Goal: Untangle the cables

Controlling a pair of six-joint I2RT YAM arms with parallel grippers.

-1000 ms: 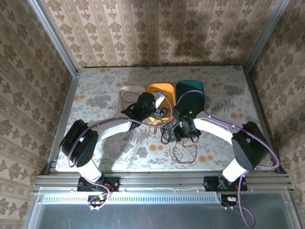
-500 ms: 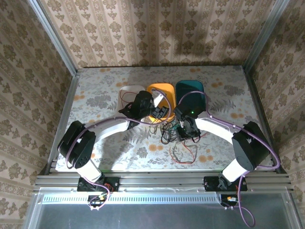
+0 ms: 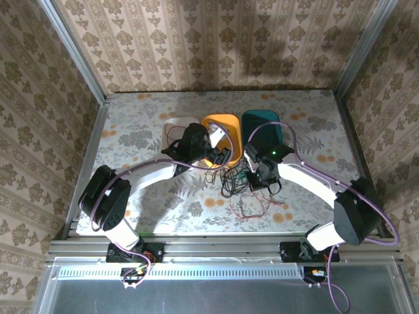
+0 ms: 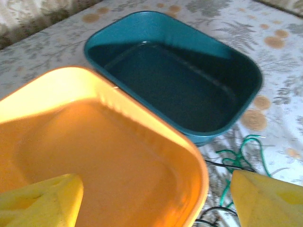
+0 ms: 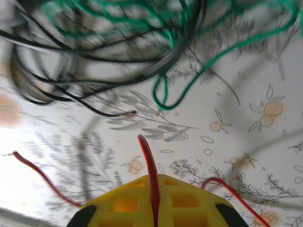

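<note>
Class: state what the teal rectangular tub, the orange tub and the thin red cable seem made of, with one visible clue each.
Teal rectangular tub: probably moulded plastic, smooth, slightly glossy rim. Orange tub: likely plastic, translucent glow, rounded corners. Thin red cable: probably plastic-sheathed wire, bends freely.

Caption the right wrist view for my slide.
Right gripper pinching a red cable, with the green cable and black cables tangled beyond over the floral table.

Place: robot lab cell
Walls: patterned panels (image 3: 216,39), top and sides of frame
Frame: aluminium rail (image 3: 222,247), bottom edge, carrying arm bases (image 3: 134,252)
</note>
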